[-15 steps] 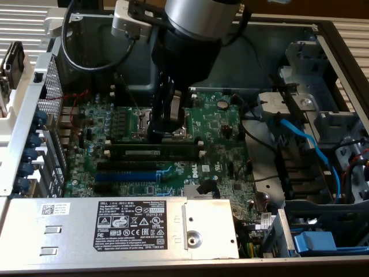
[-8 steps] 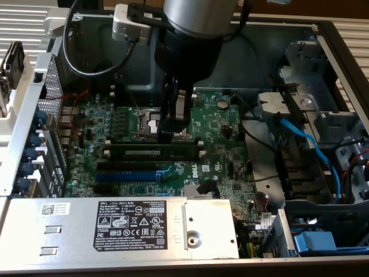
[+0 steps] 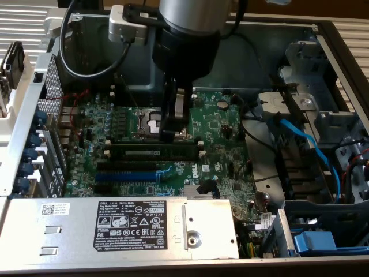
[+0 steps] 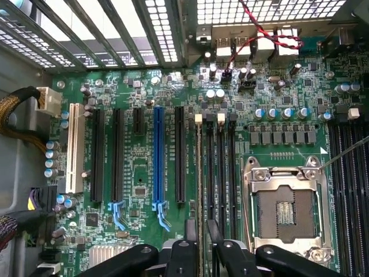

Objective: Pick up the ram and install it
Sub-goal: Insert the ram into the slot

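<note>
Inside the open computer case (image 3: 323, 34), the ram (image 3: 153, 152) is sitting edge-up just beside the CPU socket (image 3: 151, 122), lying lengthwise along the socket's side, with the gripper (image 4: 200, 226) straddling it; can't tell whether it's clamping.

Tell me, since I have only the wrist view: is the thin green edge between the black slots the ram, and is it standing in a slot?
Observer: Yes. The exterior view shows the ram side-on: a long green stick with a white label, apparently upright in a black slot beside the CPU socket.
Operator: Where is the claw relative to it?
Observer: The claw hangs just over the ram's far side, toward its end at the exterior view's right. Contact can't be judged.
Operator: What lies beyond the board?
Observer: A grey power supply with a black label lies along the board's near edge, and a blue cable runs at the exterior view's right.
</note>
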`<state>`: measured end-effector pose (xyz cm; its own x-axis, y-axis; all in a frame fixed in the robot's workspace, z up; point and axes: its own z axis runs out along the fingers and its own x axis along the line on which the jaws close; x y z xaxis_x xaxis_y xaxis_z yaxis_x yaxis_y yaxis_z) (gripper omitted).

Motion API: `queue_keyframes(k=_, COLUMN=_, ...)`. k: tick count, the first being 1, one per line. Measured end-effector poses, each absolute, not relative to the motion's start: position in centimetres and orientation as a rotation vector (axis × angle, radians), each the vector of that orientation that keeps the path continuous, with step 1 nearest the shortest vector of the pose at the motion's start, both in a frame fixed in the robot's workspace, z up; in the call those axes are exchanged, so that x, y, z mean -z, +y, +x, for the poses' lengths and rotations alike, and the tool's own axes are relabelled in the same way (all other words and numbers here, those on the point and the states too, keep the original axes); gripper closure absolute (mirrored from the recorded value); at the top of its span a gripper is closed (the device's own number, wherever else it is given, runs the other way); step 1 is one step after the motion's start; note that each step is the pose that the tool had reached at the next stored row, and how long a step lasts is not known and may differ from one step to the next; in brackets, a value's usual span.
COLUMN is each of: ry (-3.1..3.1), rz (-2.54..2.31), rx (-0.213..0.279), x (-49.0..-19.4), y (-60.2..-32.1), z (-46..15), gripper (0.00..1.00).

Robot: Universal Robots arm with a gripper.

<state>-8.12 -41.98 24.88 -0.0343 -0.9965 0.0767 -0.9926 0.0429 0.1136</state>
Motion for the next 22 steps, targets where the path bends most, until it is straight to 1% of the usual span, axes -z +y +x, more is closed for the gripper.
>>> queue_keyframes(k=12, ry=-2.193, rz=2.106, rx=-0.006, x=-25.1, y=-41.9, z=-9.1, gripper=0.78)
queue_keyframes(k=22, ry=-2.229, rz=2.136, rx=-0.076, x=-25.2, y=-41.9, z=-10.0, gripper=0.78)
